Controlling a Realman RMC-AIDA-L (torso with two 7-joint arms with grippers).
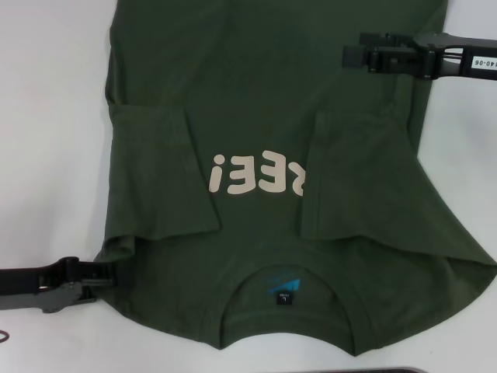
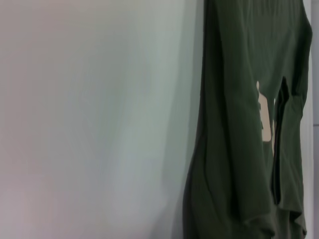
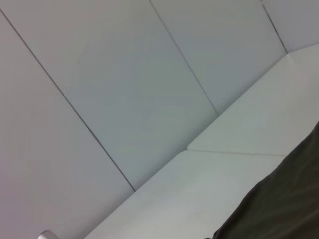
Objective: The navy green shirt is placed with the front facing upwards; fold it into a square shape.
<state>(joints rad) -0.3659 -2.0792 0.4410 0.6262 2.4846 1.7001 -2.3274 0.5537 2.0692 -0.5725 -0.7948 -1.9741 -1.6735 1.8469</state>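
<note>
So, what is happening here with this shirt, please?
A two-armed robot is folding the navy green shirt on a white table. The shirt lies face up with its collar toward the robot, and both sleeves are already folded inward over the chest, partly covering the cream lettering. The left gripper is at the shirt's near left corner; the right gripper reaches over the far right side. The square is not yet finished.

Surface: flat white table [image 1: 46,116] | On it: dark olive-green cotton short-sleeved shirt [image 1: 264,93], spread flat, front up, both sleeves folded inward over chest, cream lettering partly covered, collar at near edge.
</note>
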